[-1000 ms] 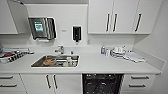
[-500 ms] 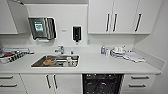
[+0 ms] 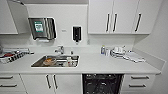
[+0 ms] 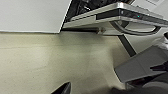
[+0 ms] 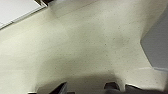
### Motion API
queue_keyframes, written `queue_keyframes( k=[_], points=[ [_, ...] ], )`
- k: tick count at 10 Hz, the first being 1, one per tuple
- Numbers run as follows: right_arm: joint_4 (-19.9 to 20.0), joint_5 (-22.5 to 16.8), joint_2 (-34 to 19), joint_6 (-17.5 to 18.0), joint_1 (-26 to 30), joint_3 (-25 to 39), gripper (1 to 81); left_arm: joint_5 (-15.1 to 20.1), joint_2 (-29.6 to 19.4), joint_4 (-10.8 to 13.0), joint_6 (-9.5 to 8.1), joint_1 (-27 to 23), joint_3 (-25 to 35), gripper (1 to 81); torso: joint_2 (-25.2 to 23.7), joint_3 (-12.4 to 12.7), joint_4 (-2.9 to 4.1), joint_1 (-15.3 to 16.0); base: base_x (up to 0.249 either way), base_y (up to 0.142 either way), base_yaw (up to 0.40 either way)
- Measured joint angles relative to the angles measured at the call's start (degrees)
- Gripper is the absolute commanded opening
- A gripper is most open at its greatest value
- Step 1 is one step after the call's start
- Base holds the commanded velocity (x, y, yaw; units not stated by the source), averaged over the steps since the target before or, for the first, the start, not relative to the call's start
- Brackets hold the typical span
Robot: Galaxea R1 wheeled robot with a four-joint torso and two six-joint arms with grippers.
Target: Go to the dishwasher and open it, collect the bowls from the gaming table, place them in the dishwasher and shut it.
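Observation:
The dishwasher point(image 3: 102, 83) stands open under the counter, right of the sink, its dark inside and racks showing. The left wrist view has its lowered stainless door point(image 4: 110, 15) and curved bar handle point(image 4: 135, 31) hanging over the pale floor. In the right wrist view my right gripper point(image 5: 86, 88) hovers open above bare floor, two dark fingertips point(image 5: 61, 88) apart with nothing between them. The bowls and the gaming table are out of view.
A white counter point(image 3: 100, 65) carries a steel sink point(image 3: 56, 61) holding some dishes, a dish rack point(image 3: 11, 56) at the left and white crockery point(image 3: 117, 51) at the right. White cabinets with dark handles point(image 3: 112, 16) hang above. The robot's grey base point(image 4: 140, 66) sits by the door.

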Motion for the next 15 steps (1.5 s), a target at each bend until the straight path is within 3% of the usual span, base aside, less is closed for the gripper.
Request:
queue_keyframes(
  k=[3,7,9,13,15],
  points=[
    [-6.75,3.24,0.8,-1.22,-4.3,-2.02,81.1,-0.83,8.64,0.0,0.0,4.94,-11.63,81.1,0.0,0.0,0.0,0.0,0.0,0.0,0.0],
    [-9.8,4.12,3.54,-1.41,-7.28,-8.19,81.1,-3.34,18.82,0.02,0.0,10.69,-25.22,81.1,-0.02,0.02,0.0,0.0,0.0,0.0,0.0],
    [-11.15,7.2,4.41,-1.44,-9.68,-11.18,81.1,-4.44,23.54,0.07,0.01,13.18,-31.42,81.1,-0.02,0.05,0.0,0.0,0.0,0.0,0.0],
    [-13.95,9.47,7.5,-1.58,-13.07,-11.8,81.1,-5.53,32.41,0.07,0.0,15.37,-44.18,81.1,-0.05,0.06,0.0,0.0,0.0,0.0,0.0],
    [-14.45,9.3,8.28,-1.57,-13.95,-12.65,81.1,-5.86,36.51,0.05,0.0,16.87,-46.99,81.1,-0.05,0.06,0.0,0.0,0.0,0.0,0.0]
  ],
)
